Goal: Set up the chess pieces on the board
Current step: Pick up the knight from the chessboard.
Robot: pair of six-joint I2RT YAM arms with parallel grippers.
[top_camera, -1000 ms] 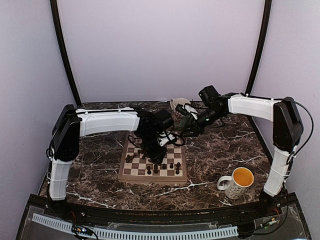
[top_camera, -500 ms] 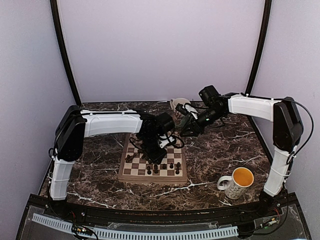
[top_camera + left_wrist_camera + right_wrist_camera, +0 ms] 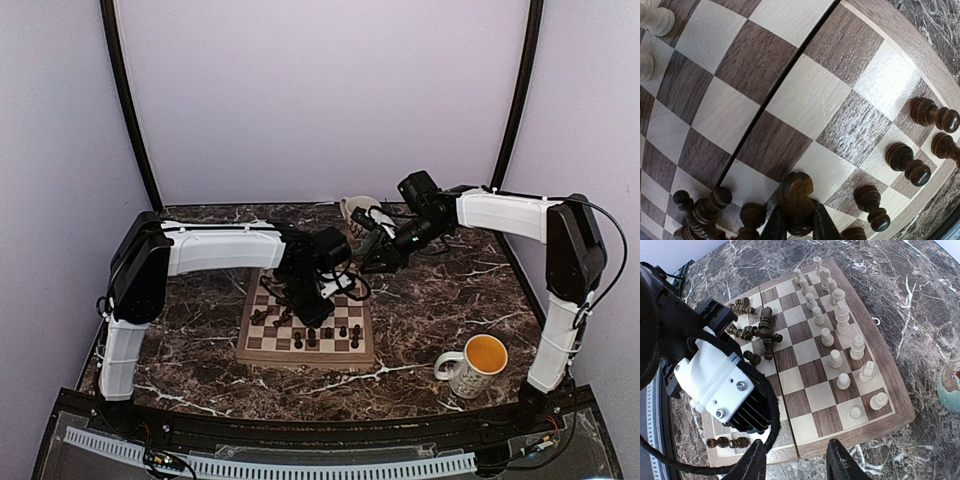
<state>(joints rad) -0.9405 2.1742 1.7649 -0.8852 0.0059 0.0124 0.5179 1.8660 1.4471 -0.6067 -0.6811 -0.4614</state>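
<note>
Left gripper (image 3: 795, 226): jaws pinched on the base of a dark piece (image 3: 796, 196), held tipped on its side low at the board (image 3: 805, 95); contact unclear. Toppled dark pawns (image 3: 901, 157) and a tangle of dark men (image 3: 705, 207) crowd just beside it. Best to turn it upright, centre it on its square, release gently and lift clear of its neighbours. Right gripper (image 3: 796, 460): jaws spread, empty, over the board's edge. Cream pieces (image 3: 836, 325) stand in two rows.
</note>
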